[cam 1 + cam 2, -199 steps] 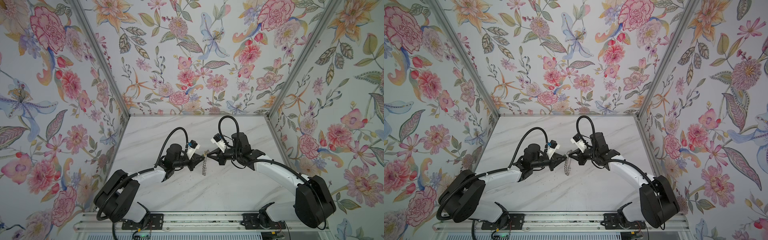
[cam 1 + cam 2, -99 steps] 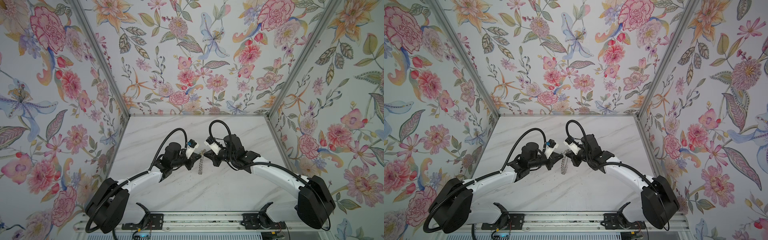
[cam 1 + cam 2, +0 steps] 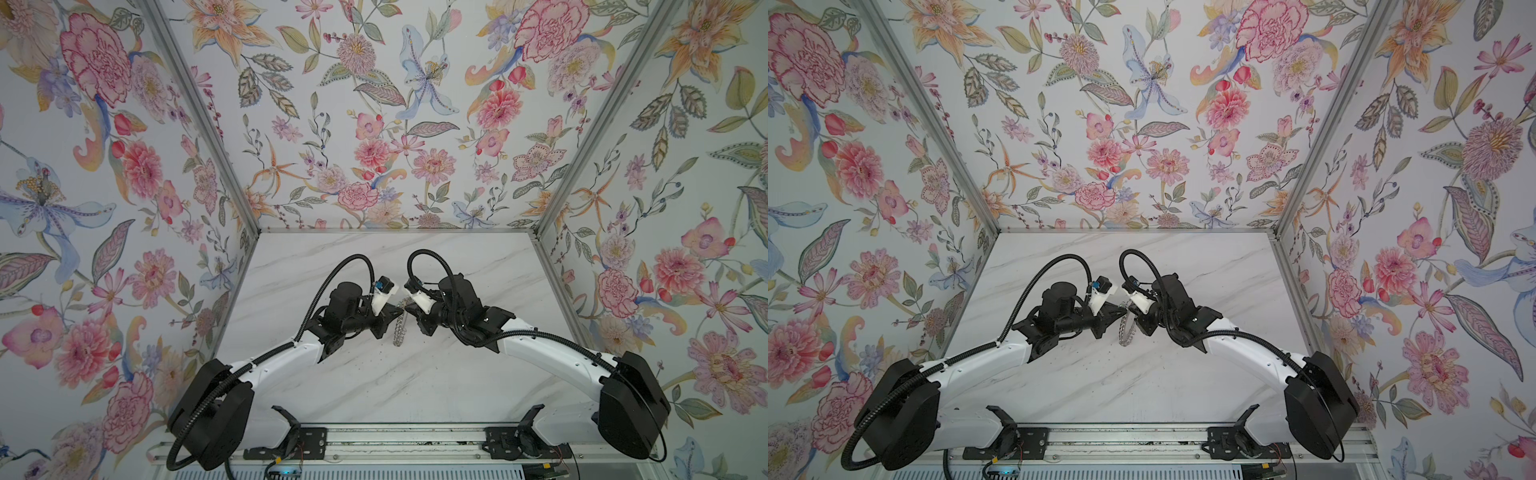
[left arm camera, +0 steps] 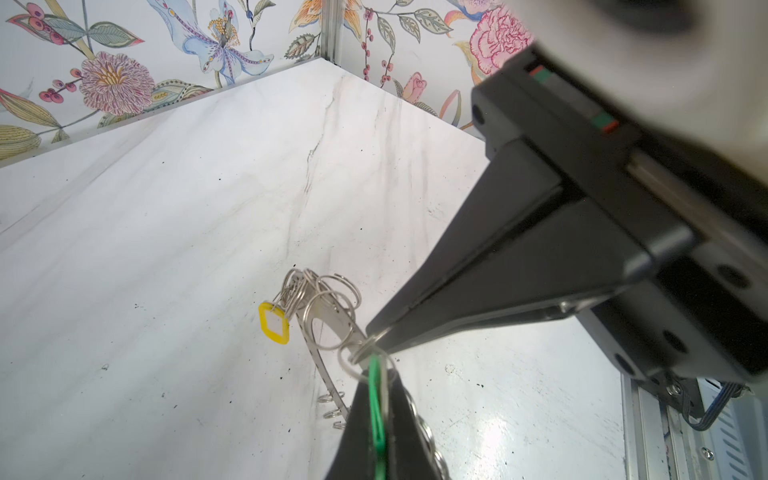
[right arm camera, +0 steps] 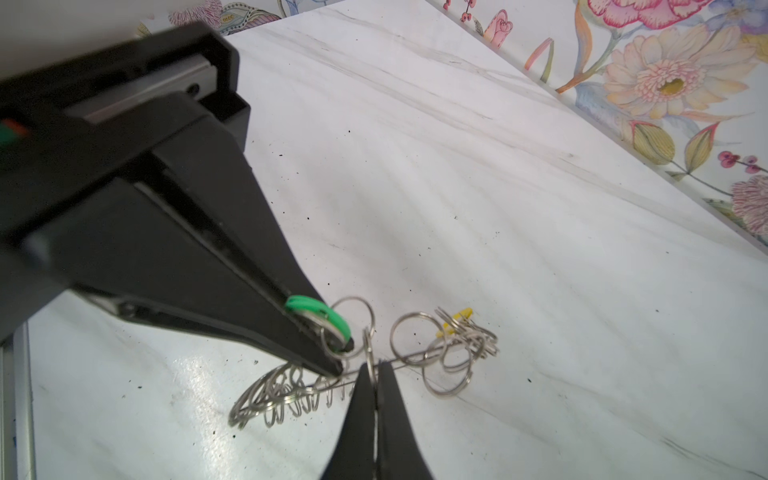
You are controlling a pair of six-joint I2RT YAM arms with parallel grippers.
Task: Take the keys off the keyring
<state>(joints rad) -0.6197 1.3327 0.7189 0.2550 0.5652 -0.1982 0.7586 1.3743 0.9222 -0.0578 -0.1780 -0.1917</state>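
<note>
The left claw [image 5: 343, 357] clamps the green-tagged key [image 5: 318, 313]; the right claw [image 5: 375, 369] pinches the keyring [image 3: 398, 330] at twelve o'clock in a top view. The yellow-tagged key [image 4: 263, 322] hangs attached too; seemingly none removed.

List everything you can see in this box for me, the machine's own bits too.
keyring: 1, grey metal, held edge-on between the two end effectors
wire loops: many, silvery, along the keyring's rim
green-tagged key: 1, green and silvery, pinched in the left end effector
yellow-tagged key: 1, yellow, hanging among bunched loops on the keyring
table: 1, white marble, beneath everything
walls: 3, floral wallpaper, around the table
rail: 1, silvery, at the table's near edge
left arm and right arm: 2, white and black, rising from the rail
left end effector: 1, black, shut on the green-tagged key
right end effector: 1, black, shut on the keyring
</note>
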